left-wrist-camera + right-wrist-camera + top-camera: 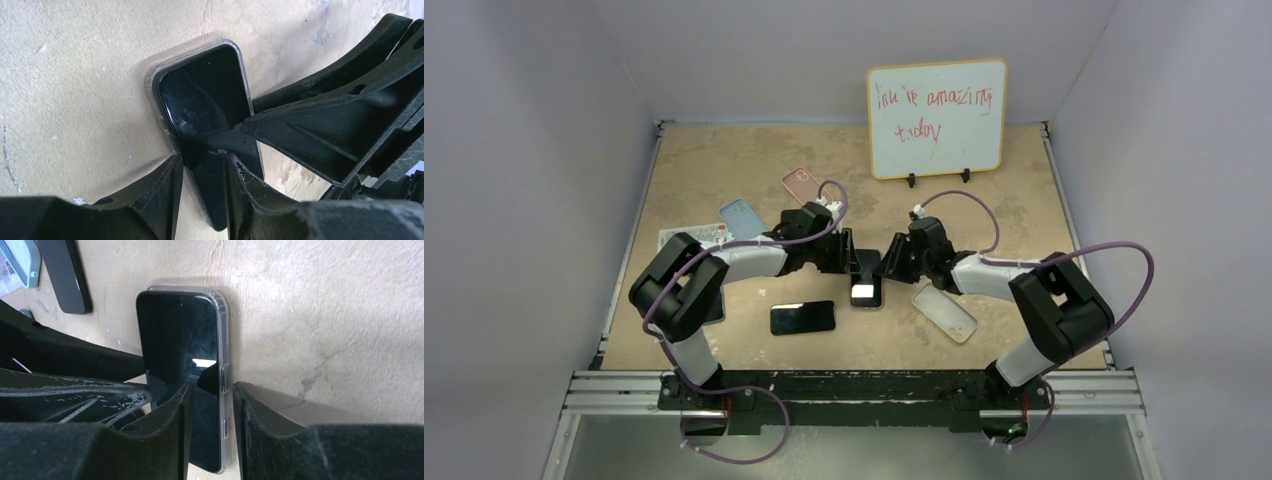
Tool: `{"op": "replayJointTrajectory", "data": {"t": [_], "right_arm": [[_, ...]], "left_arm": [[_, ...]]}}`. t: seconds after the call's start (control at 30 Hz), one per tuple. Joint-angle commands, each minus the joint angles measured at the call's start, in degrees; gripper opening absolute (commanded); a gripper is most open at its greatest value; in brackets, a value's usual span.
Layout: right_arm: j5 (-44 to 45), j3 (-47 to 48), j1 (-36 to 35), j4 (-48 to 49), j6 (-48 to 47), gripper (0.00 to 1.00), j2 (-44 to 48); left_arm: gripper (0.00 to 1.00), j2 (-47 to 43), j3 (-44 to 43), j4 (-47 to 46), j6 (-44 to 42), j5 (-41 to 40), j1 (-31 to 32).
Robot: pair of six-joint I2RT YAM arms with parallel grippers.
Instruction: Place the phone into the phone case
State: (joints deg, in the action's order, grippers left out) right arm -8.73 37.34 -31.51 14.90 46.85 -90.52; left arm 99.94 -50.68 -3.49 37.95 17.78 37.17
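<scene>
The phone (205,110) seems seated in the clear phone case (223,340), mid-tabletop; probably only pressing home remains. The left gripper (202,161) and right gripper (214,389) straddle its long edges with a narrow gap; I cannot tell if they clamp.

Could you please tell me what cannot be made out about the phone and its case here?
Top external: the left gripper and right gripper hide parts of the phone's long edges.
Left wrist: its fingers cover the near end of the clear case, so seating there is unknown.
Right wrist: fingers hide the phone's near end too.
</scene>
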Motion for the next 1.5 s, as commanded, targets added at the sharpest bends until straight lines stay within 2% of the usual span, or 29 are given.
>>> {"op": "replayJointTrajectory", "data": {"t": [0.0, 0.23, 0.57, 0.73, 0.9, 1.03, 1.47], "right_arm": [[-0.70, -1.92, -0.43, -2.98, -0.19, 0.38, 3.29], [0.12, -3.31, -0.53, -3.12, -0.51, 0.44, 4.50], [-3.05, -2.46, -0.76, -0.53, 2.32, 0.51, 1.47], [-8.57, -2.53, -0.77, 3.37, 5.95, 0.51, 0.62], [-16.44, -3.99, -0.67, 11.71, 10.65, 0.52, 1.86], [-20.65, -5.51, -0.62, 20.26, 13.66, 0.53, 3.37], [-23.81, -5.82, -0.53, 26.85, 14.75, 0.52, 3.68]], "left_arm": [[0.37, -3.54, 0.76, -0.28, 1.25, 3.26, 0.30], [0.31, -2.79, 3.07, -2.50, 2.56, 4.98, 0.29], [0.23, -2.71, 5.50, -1.48, 0.90, 4.60, 0.31], [0.16, -2.47, 6.56, -2.73, 1.34, 5.73, 0.27], [0.11, -2.41, 8.03, -5.53, 2.89, 7.86, 0.28], [0.11, -2.16, 8.28, -7.24, 4.19, 9.43, 0.28], [0.12, -4.71, 8.43, -6.20, 3.03, 7.55, 0.34]]}}
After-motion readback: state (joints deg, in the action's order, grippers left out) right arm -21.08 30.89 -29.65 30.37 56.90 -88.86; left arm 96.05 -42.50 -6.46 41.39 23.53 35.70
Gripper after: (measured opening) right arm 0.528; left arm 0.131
